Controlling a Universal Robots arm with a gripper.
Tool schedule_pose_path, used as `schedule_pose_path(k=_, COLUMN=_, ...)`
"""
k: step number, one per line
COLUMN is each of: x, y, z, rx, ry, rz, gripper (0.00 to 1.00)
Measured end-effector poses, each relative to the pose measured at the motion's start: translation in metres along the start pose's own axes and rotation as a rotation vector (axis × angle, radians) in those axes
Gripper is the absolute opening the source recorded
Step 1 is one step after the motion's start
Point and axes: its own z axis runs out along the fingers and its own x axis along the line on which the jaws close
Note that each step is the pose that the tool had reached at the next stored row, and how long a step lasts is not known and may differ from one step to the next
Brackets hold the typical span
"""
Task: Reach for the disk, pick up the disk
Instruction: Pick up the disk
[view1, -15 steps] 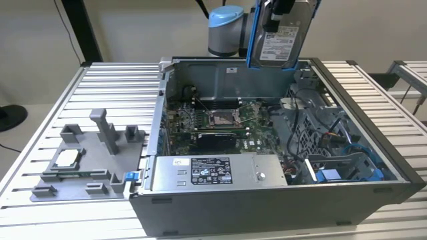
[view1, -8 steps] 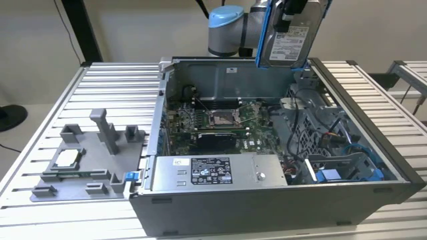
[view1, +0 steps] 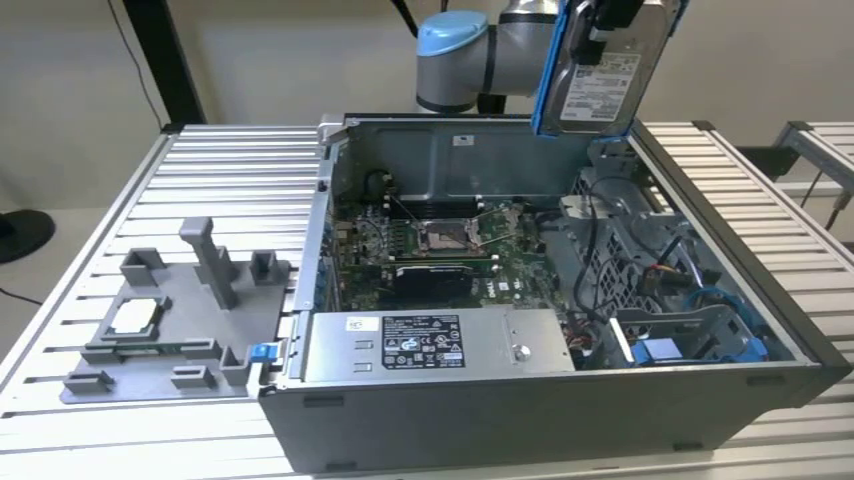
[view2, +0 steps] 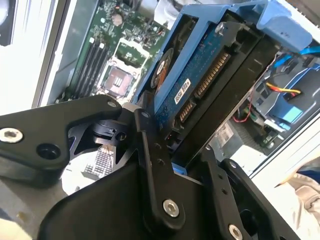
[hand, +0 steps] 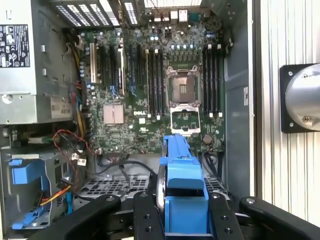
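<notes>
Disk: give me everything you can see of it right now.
The disk hangs in the air above the open computer case, near its rear, gripped at its upper end by the gripper. It stands on edge, slightly tilted. One face is silver-grey metal with a white printed label; a blue plastic bracket frames its edges. In the second wrist view its other face shows a blue circuit board with a row of connector contacts. The black fingers clamp both flat faces. Nothing else touches it.

No print on the disk label can be read.
</notes>
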Motion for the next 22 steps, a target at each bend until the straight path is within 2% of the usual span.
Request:
schedule_pose_path(k=11, x=-0.0021, y=-0.0321, z=-0.0009, rx=-0.0010, ry=0.0001, rz=0.000, gripper=0.00)
schedule_pose_path(k=22, x=-0.0023, y=-0.0353, z=-0.0010, rx=-0.0010, ry=0.0001, rz=0.000, gripper=0.00)
